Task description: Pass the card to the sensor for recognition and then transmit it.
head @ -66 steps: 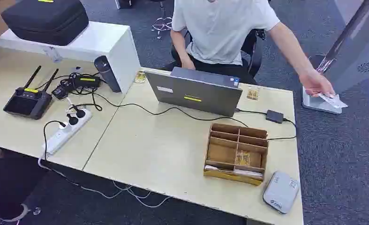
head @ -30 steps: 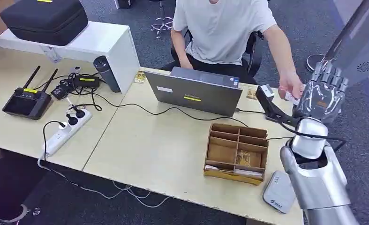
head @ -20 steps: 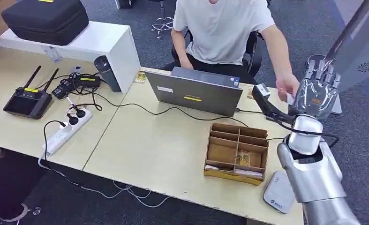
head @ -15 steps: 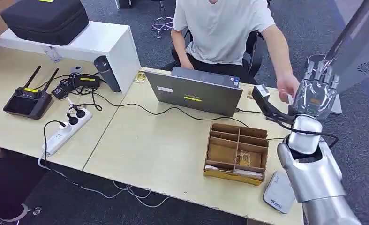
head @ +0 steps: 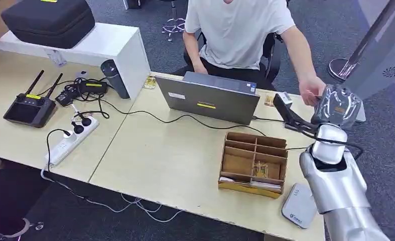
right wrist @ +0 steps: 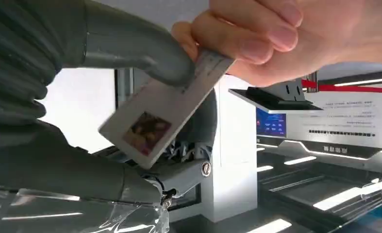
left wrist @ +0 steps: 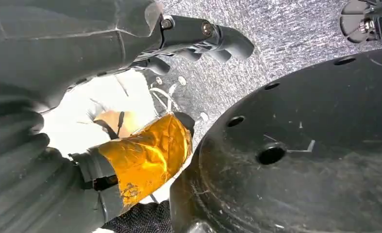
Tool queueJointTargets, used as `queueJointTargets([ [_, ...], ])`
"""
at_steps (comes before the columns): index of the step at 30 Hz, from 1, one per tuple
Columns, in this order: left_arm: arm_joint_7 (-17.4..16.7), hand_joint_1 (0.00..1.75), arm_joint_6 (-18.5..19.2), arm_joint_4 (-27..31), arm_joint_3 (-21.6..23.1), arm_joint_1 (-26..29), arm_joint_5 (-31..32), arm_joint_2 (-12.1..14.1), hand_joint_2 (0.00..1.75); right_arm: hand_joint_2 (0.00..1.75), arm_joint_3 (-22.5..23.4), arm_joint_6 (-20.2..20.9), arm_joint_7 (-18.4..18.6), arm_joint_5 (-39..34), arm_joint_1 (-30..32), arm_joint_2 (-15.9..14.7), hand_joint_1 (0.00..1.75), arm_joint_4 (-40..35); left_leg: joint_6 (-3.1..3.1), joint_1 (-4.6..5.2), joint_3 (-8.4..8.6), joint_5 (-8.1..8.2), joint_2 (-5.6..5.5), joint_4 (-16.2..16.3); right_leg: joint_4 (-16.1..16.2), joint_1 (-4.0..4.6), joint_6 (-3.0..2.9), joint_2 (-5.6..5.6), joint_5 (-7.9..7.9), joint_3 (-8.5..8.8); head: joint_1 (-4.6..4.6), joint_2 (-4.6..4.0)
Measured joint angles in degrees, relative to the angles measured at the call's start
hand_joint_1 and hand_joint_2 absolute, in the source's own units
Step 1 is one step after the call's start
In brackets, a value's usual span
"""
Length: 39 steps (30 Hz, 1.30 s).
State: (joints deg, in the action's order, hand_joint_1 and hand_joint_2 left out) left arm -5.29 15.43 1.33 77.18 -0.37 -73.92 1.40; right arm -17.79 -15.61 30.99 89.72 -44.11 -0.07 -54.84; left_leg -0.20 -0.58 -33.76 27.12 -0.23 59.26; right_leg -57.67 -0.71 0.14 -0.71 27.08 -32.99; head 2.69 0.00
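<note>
Right wrist view shows the card (right wrist: pixel 167 119) between the right hand (right wrist: pixel 82 121) thumb and fingers, with a person's hand (right wrist: pixel 295 36) also pinching its edge. Left hand (left wrist: pixel 72 73) fingers are stretched out, holding nothing.

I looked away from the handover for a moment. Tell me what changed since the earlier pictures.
The right hand rose beside the desk, and its fingers curled onto the card. The person's hand stayed held out and also holds the card. The laptop and wooden organizer stayed put.
</note>
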Motion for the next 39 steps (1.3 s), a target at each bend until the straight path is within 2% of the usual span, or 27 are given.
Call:
queueJointTargets([
  [6,0.48,0.00,0.59,0.00,0.00,0.01,0.50,0.37,1.75,1.75,1.03,-2.69,-0.37,0.00,-1.80,0.00,1.75,3.96,0.00,0.00,0.00,0.00,0.00,0.00,0.00,0.00,0.00,0.01,0.00,0.00,0.02,0.00],
  [25,0.52,0.00,0.79,0.00,0.00,0.00,0.68,0.48,1.75,1.75,1.40,-3.34,-0.63,0.00,-2.64,0.00,1.75,7.52,0.00,0.00,0.00,0.00,0.01,0.00,0.00,0.00,0.00,0.03,0.00,-0.02,0.00,0.00],
  [31,0.61,0.00,0.55,0.00,0.00,-0.01,0.24,0.57,1.75,1.75,2.56,-6.97,-3.69,0.00,-2.04,0.00,1.75,7.64,0.00,-0.01,0.02,0.00,0.01,0.00,0.00,0.01,0.00,0.02,0.00,-0.02,0.02,0.00],
  [32,0.59,0.00,0.07,0.00,0.00,0.00,-0.35,0.39,1.75,1.75,2.75,-6.86,-4.54,0.00,-0.55,0.00,1.75,5.65,0.00,-0.03,0.03,0.00,0.00,0.00,0.01,0.01,0.00,0.02,0.00,-0.01,-0.02,0.00],
  [39,0.59,0.00,0.00,0.00,0.00,0.01,-0.43,0.37,1.75,1.75,2.77,-6.82,-4.65,0.00,-0.23,0.00,1.75,5.26,0.00,-0.03,0.03,0.01,0.00,0.00,0.01,0.01,0.00,0.02,0.00,-0.01,0.00,0.00],
])
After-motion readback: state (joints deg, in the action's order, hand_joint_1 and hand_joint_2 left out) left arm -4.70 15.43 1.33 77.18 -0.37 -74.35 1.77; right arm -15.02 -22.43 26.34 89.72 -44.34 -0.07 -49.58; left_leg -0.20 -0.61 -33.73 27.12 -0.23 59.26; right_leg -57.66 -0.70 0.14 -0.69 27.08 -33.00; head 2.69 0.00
